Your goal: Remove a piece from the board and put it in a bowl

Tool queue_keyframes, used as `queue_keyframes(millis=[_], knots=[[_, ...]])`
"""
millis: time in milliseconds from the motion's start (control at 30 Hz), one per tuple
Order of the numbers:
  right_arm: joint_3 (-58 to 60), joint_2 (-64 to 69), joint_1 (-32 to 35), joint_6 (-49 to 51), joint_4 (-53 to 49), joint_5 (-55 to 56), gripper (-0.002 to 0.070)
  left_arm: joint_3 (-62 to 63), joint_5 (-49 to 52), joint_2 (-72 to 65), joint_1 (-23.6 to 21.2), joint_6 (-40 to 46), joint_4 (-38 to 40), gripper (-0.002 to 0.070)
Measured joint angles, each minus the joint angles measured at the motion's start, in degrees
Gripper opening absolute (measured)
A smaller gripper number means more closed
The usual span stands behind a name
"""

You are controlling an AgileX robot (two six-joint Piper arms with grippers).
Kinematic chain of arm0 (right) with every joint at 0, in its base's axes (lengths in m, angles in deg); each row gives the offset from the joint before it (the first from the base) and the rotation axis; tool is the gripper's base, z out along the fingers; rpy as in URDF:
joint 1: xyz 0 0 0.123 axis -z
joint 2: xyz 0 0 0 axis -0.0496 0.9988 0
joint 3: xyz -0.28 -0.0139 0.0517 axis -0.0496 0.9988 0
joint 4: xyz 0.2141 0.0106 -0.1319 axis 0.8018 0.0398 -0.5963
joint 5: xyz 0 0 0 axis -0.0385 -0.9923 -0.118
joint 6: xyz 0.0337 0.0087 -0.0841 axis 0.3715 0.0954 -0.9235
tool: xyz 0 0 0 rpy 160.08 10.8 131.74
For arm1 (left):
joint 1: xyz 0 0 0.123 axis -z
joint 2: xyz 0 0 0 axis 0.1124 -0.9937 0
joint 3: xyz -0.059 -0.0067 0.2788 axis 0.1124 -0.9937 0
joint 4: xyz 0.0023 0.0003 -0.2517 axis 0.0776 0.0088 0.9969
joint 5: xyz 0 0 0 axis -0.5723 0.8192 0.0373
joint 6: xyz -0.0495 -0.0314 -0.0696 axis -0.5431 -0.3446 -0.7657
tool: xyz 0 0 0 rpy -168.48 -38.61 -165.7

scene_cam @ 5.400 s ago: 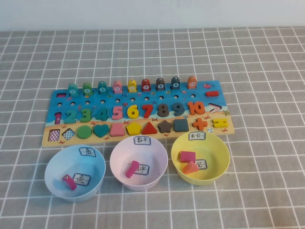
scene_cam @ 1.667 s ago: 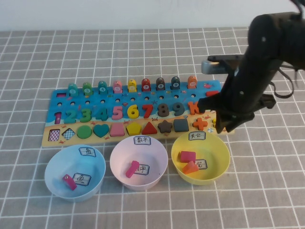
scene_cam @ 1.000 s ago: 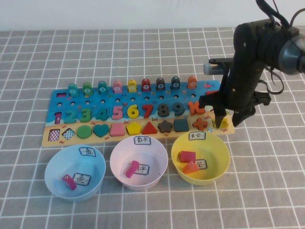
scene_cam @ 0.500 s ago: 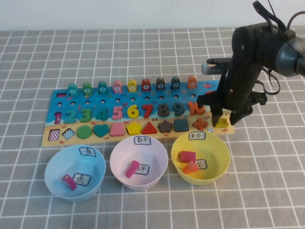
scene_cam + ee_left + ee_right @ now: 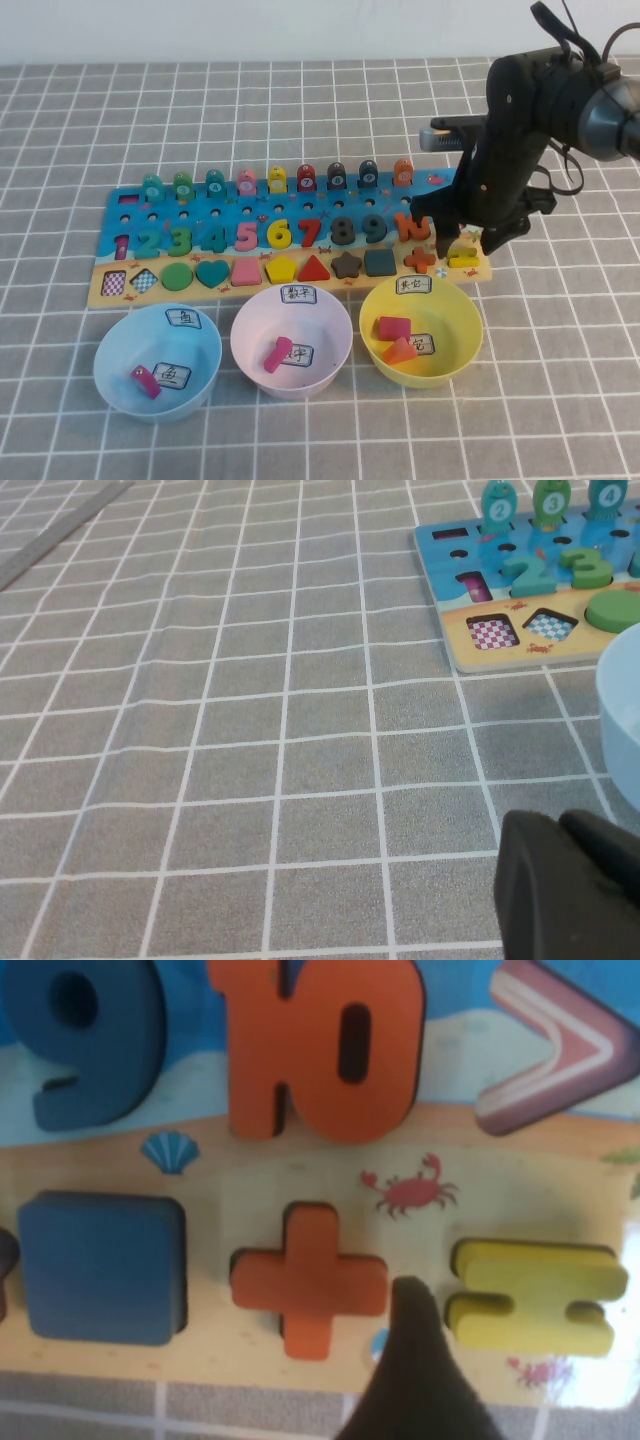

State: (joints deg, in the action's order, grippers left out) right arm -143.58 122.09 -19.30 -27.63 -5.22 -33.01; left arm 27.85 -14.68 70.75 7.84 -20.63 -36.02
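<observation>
The number-and-shape board [image 5: 130, 290] lies across the middle of the table. My right gripper [image 5: 470, 245] is open and low over the board's right end, with its fingers on either side of the yellow equals piece [image 5: 463, 259]. In the right wrist view one dark finger [image 5: 415, 1360] stands between the orange plus piece [image 5: 310, 1280] and the yellow equals piece [image 5: 535, 1295], which still sits in its slot. The other finger is out of that view. My left gripper [image 5: 565, 880] is shut and empty, low over the cloth in front of the blue bowl, and out of the high view.
Three bowls stand in front of the board: blue [image 5: 110, 350], pink [image 5: 245, 330] and yellow [image 5: 470, 320], each with one or two pieces inside. The orange 10 [image 5: 410, 226] is beside the right gripper. The blue bowl's rim [image 5: 620, 700] is near the left gripper.
My right arm came in from the right and dropped onto the board's right end. Its fingers now straddle the yellow equals piece. No piece has moved.
</observation>
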Motion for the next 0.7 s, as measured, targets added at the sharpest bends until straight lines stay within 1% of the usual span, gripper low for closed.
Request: queue_keyframes(millis=[200, 467, 700], knots=[[0.0, 0.0, 0.0, -0.22, 0.0, 0.82, 0.042, 0.0, 0.0, 0.0, 0.0, 0.0, 0.0, -0.0002], [0.0, 0.0, 0.0, -0.22, -0.97, 0.95, 0.0396, 0.0, 0.0, 0.0, 0.0, 0.0, 0.0, -0.0002], [0.0, 1.43, 0.0, -0.22, -0.97, 0.95, 0.0394, 0.0, 0.0, 0.0, 0.0, 0.0, 0.0, -0.0002]])
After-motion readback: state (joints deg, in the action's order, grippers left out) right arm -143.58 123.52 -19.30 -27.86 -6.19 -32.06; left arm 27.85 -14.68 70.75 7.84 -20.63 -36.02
